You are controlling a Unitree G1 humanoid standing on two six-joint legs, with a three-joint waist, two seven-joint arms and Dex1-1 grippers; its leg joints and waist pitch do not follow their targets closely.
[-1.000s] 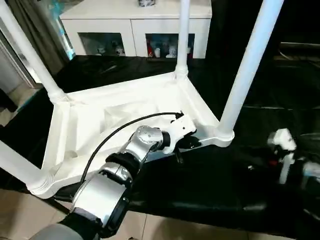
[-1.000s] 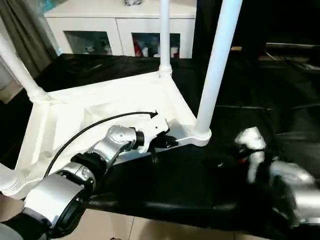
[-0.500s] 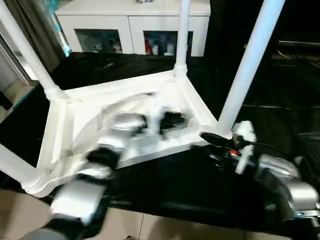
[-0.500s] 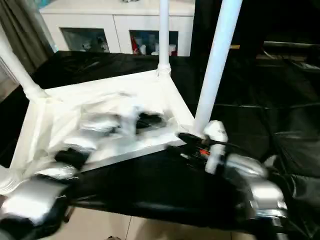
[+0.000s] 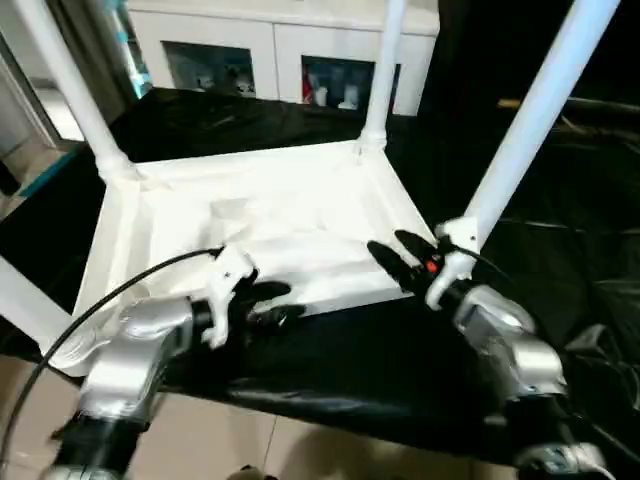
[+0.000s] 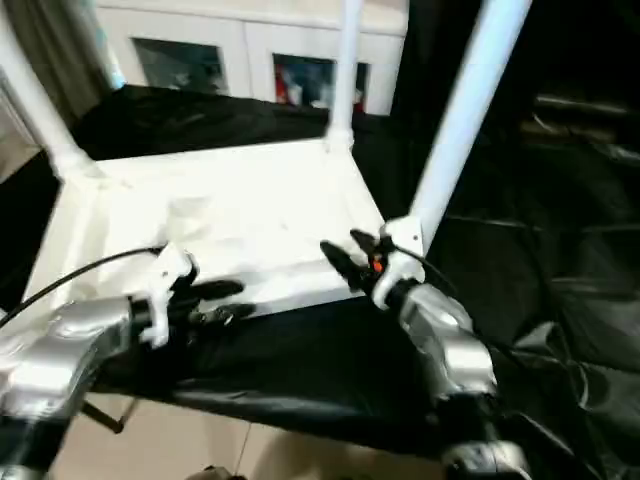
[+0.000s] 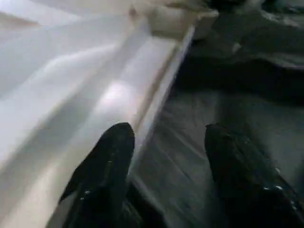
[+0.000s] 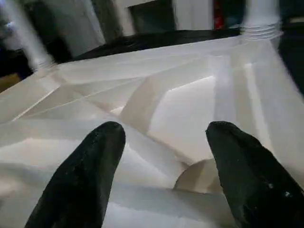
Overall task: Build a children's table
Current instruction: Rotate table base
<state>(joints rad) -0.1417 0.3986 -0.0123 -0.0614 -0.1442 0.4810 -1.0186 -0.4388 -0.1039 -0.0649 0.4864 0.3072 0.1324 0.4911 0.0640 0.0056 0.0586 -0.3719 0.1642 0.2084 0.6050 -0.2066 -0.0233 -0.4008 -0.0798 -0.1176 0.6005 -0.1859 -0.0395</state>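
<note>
Table (image 5: 280, 215): upside down on black sheet (image 5: 380, 350), legs up | left claw (image 5: 268, 303): parted, empty, at near edge | right claw (image 5: 400, 262): parted, empty, by corner leg (image 5: 520, 130), likely for gripping.

Large table covered in crinkled black sheeting (image 5: 560, 230): spans the middle of the scene, its near edge running above the floor.

White cabinet with glass doors (image 5: 290, 40): stands behind the black-sheeted table; small, indistinct items, some red, sit behind the panes.

Pale tiled floor (image 5: 260, 450): lies below the table's near edge.

Grey curtain (image 6: 40, 45): hangs beside the cabinet, at its left.
</note>
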